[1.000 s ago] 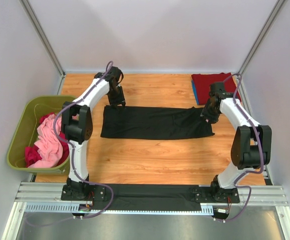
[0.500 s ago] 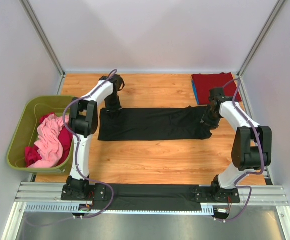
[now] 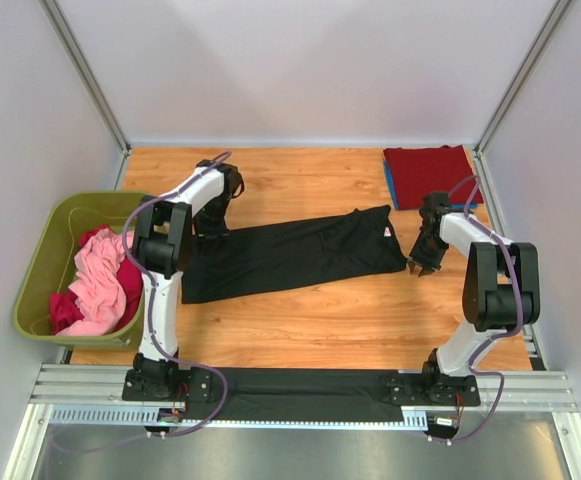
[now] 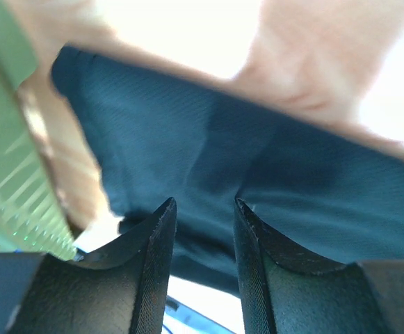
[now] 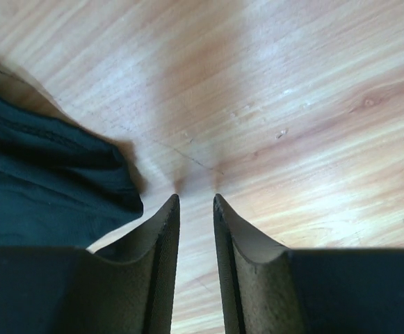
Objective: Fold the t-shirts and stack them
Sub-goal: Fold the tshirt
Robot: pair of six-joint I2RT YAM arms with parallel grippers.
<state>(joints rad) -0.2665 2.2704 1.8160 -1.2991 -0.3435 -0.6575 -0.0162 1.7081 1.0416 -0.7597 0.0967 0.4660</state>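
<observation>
**Status: fold not yet finished**

My left gripper (image 4: 205, 202) sat low over the left end of the black t-shirt (image 3: 290, 255). Its jaws stood somewhat apart with dark cloth filling the gap. I could not tell whether it pinched the fabric or only rested on it. My right gripper (image 5: 196, 196) was narrowed to a slit and empty, over bare wood just beside the shirt's right end and clear of the cloth.

The black t-shirt lay mid-counter as a long strip, slanted, with its left end nearer me than its right. I judged it folded lengthwise only, with the cross folds and the stacking left to do.

At the far right corner a dark red t-shirt (image 3: 430, 172) lay folded on a blue t-shirt (image 3: 389, 186), of which only an edge showed. I counted those two as done. Pink t-shirts (image 3: 95, 275) and a magenta t-shirt (image 3: 63, 312) were heaped in the olive-green bin (image 3: 65, 205) at the left, all waiting.

The counter (image 3: 320, 320) was pale wood, boxed by white walls (image 3: 300, 70) with metal posts (image 3: 85, 75) at the far corners. A metal rail (image 3: 290, 385) carried the arm bases.
</observation>
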